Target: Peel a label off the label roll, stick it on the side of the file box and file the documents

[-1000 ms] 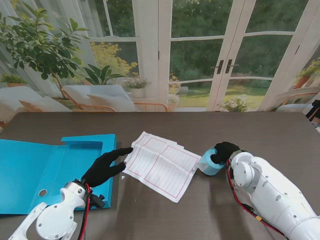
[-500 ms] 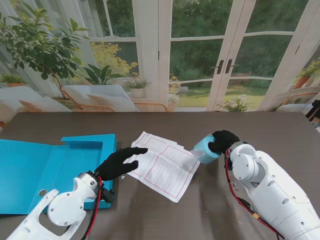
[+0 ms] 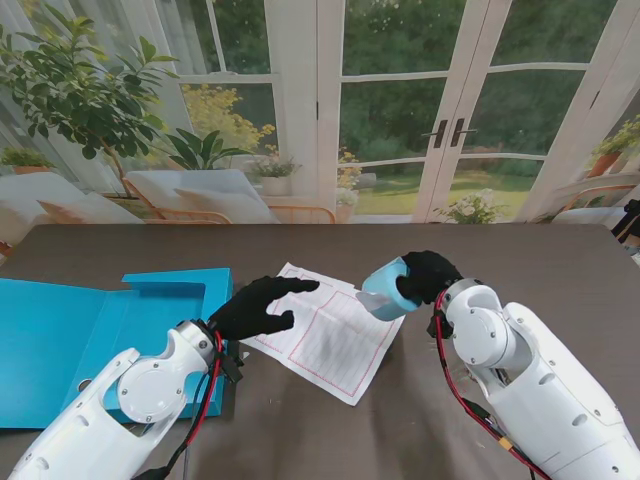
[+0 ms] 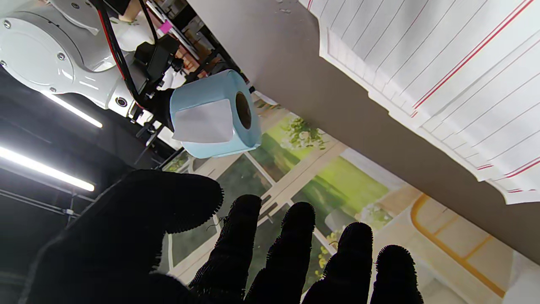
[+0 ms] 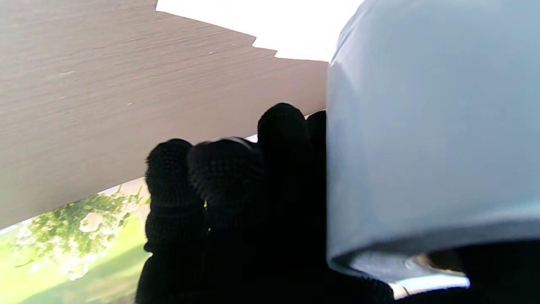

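Note:
My right hand [image 3: 428, 276] is shut on the pale blue label roll [image 3: 384, 290], holding it off the table over the right edge of the lined documents [image 3: 330, 335]. A white label [image 4: 203, 121] shows on the label roll [image 4: 213, 116] in the left wrist view. The roll [image 5: 430, 139] fills the right wrist view, with my fingers [image 5: 228, 194] beside it. My left hand [image 3: 262, 306] is open, fingers spread above the left part of the papers, reaching toward the roll without touching it. The blue file box [image 3: 70, 335] lies open at the left.
The dark wooden table [image 3: 500, 250] stretches out behind and to the right of the papers. Glass doors and plants stand beyond its far edge. My left forearm [image 3: 140, 395] crosses over the file box's near right corner.
My right hand lifted the label roll off the table and carried it left over the papers. My left hand moved right, toward the roll.

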